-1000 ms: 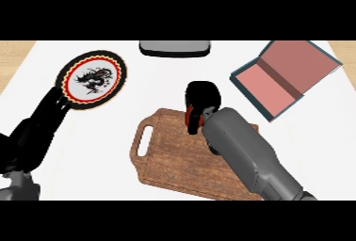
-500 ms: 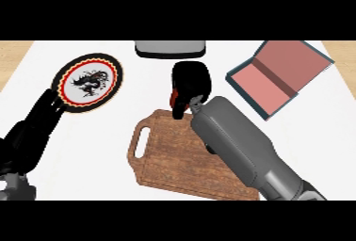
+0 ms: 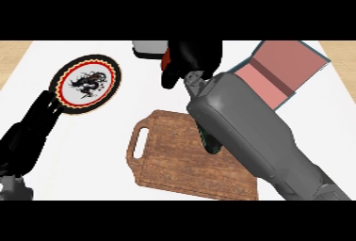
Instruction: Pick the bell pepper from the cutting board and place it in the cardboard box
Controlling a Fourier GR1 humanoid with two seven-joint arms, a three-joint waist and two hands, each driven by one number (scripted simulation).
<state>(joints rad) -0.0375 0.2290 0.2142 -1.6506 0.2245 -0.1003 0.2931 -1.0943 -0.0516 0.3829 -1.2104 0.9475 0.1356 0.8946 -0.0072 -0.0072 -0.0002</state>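
The right robot hand (image 3: 193,59) is black, and its fingers are curled round the bell pepper (image 3: 165,60). Only a thin red bit of the pepper shows at the left side of the hand. The rest is hidden by the fingers. The hand and the pepper are past the far end of the cutting board (image 3: 177,157). They are not over the board and not in the cardboard box (image 3: 281,70). The box is just to the right of the hand. It lies open and is pink inside.

The big grey forearm (image 3: 246,134) goes from the hand down to the lower right and covers the right side of the board. The board is brown wood with a long hole for a handle at its left end. A bit of something dark green can be seen on it, beside the forearm.

A grey thing (image 3: 148,47) peeks out behind the hand at the top. It is too hidden to tell what it is.

To the left lies a round plate (image 3: 87,84) with a black rim and a dark picture in its middle. The left robot hand (image 3: 29,134) rests at the left edge with its fingers straight, pointing up at the plate. All of it sits on the white bench (image 3: 83,164).
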